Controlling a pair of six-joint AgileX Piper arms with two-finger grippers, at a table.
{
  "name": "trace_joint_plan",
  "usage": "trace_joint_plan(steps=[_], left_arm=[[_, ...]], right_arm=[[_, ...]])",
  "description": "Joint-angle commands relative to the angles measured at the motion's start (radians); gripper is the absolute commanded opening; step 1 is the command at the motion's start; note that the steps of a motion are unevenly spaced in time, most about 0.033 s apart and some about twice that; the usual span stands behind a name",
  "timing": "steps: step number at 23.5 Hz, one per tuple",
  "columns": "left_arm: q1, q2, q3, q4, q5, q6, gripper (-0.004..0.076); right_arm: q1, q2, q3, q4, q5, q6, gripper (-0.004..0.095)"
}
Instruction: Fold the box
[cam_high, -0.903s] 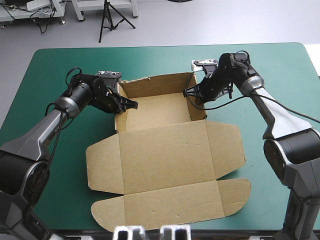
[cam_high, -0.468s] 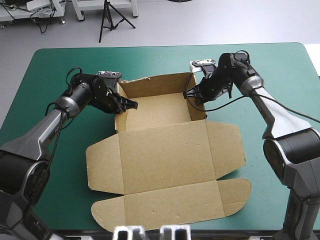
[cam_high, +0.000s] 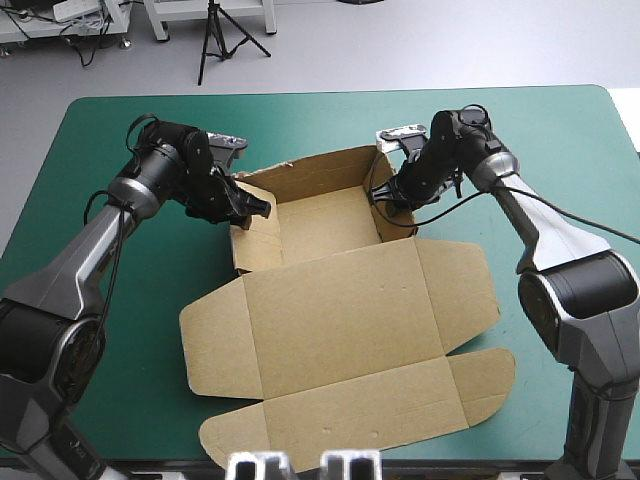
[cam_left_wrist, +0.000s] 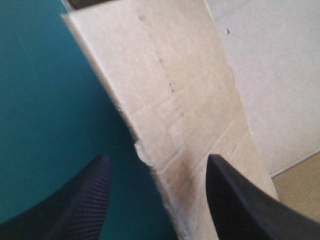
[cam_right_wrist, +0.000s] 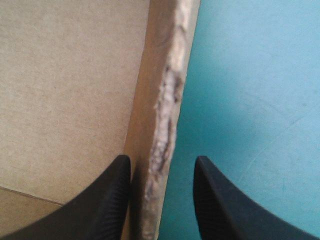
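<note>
Box (cam_high: 340, 330): matt brown board w/ frayed edges; cover (cam_high: 560, 150) smooth; right claw (cam_right_wrist: 161, 159) fingers (cam_right_wrist: 110, 200) ribbed.

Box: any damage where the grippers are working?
Yes. On the box, the right wall edge is frayed and peeling inside the open right gripper. The left wall edge has a ragged nick inside the open left gripper. Nothing else stands out.

2 silver-grey arms (cam_high: 75, 262), dark rounded joints (cam_high: 580, 300), black wrists (cam_high: 178, 165), ribbed black curved fingers (cam_left_wrist: 235, 210)
</note>
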Motion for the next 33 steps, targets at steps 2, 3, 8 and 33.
trace_joint_plan(steps=[2, 3, 8, 33], left_arm=[[-0.004, -0.048, -0.157, 0.063, 0.089, -0.002, 0.0428], [-0.004, -0.057, -0.178, 0.073, 0.089, -0.002, 0.0428], [-0.004, -0.149, -0.268, 0.048, 0.088, -0.003, 0.0399], [-0.006, -1.431, 0.764, -0.086, -0.039, 0.171, -0.0008]], right_arm=[[-0.001, -0.059, -0.128, -0.016, 0.024, -0.009, 0.0388], [-0.001, -0.059, -0.15, -0.024, 0.037, -0.009, 0.0388], [-0.001, -0.062, -0.293, -0.088, 0.125, -0.009, 0.0388], [-0.001, 0.009, -0.245, 0.006, 0.125, 0.034, 0.0374]])
